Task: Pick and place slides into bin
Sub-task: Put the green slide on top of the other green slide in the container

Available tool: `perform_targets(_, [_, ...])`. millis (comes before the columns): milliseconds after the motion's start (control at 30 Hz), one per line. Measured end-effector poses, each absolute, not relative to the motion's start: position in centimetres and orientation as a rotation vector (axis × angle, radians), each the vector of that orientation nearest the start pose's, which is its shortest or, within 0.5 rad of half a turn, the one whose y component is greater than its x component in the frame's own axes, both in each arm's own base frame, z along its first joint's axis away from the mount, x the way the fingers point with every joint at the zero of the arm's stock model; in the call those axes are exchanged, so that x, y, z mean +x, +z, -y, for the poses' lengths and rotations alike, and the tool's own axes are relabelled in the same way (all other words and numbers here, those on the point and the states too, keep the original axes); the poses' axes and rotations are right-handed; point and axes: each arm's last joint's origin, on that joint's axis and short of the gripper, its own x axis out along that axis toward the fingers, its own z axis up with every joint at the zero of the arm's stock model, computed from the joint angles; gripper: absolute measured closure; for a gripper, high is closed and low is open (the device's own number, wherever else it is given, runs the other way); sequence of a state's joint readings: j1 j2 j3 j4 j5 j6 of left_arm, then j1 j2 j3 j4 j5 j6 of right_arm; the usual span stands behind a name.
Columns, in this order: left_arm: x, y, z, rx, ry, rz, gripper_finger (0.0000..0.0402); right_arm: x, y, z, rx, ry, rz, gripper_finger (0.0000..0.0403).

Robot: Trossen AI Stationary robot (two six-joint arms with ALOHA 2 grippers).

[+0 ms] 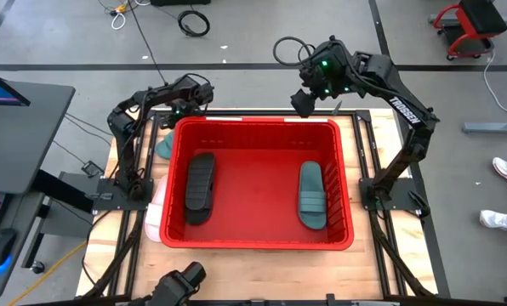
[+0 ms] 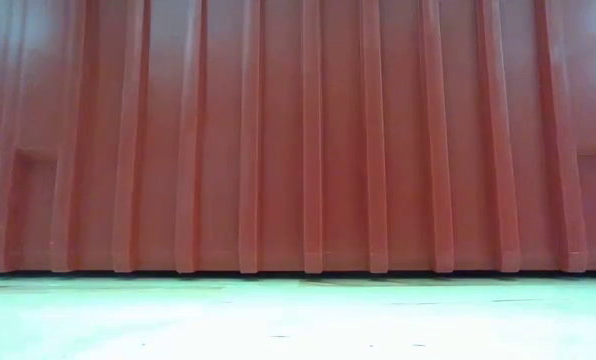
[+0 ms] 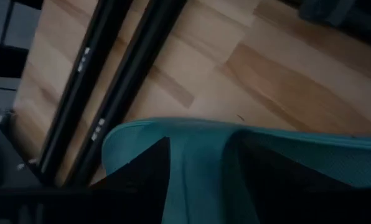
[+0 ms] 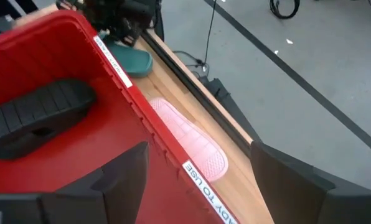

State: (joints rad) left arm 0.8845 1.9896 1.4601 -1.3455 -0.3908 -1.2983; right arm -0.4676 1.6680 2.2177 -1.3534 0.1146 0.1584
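Left wrist view: left tool [image 3: 192, 186] partly open, straddling the teal slide [image 3: 266, 149] on the desk [image 3: 248, 68] beside the bin [image 1: 262, 242]; rubber looks light, flexible, grippy, best pinched across the strap; right tool [image 4: 198, 180] wide, empty.

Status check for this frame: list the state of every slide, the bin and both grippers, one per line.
Black slide: lying in bin, left side.
Teal slide in bin: lying on right side.
Teal slide on table: outside bin, under left gripper.
Pink slide: on table beside bin.
Red bin: upright, holds two slides.
Left gripper: jaws open over teal slide.
Right gripper: open, empty.
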Motion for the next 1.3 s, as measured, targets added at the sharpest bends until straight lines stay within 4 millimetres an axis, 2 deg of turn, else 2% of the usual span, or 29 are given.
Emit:
perform_targets(133, [20.7, 18.5, -26.4, -1.201, 2.074, -1.162, 0.021, 26.0, 47.4, 12.3, 0.278, -0.579, -0.8, 0.0117])
perform_targets(333, [20.9, 18.6, -25.9, -1.212, 2.074, -1.193, 0.0213, 27.0, 47.5, 10.4, 0.278, -0.526, -0.774, 0.0117])
perform_targets(567, [20.8, 18.6, -25.6, -1.253, 2.08, -1.213, 0.0214, 27.9, 47.2, 6.1, 0.231, -0.441, -0.823, 0.0117])
perform_targets(667, [20.8, 18.6, -25.6, -1.262, 2.058, -1.236, 0.0213, 28.1, 47.3, 5.0, 0.186, -0.452, -0.822, 0.0117])
perform_targets(967, [20.3, 17.8, -24.7, -1.297, 2.059, -1.331, 0.0231, 28.0, 47.3, 5.3, 0.185, -0.471, -0.822, 0.0117])
perform_targets(1067, [20.2, 17.8, -24.0, -1.25, 2.073, -1.393, 0.0231, 27.9, 47.1, 5.0, 0.189, -0.443, -0.85, 0.0117])
perform_targets(1300, [18.9, 14.7, -22.3, -1.271, 2.06, -1.505, 0.0231, 28.0, 47.1, 4.5, 0.159, -0.414, -0.857, 0.0117])
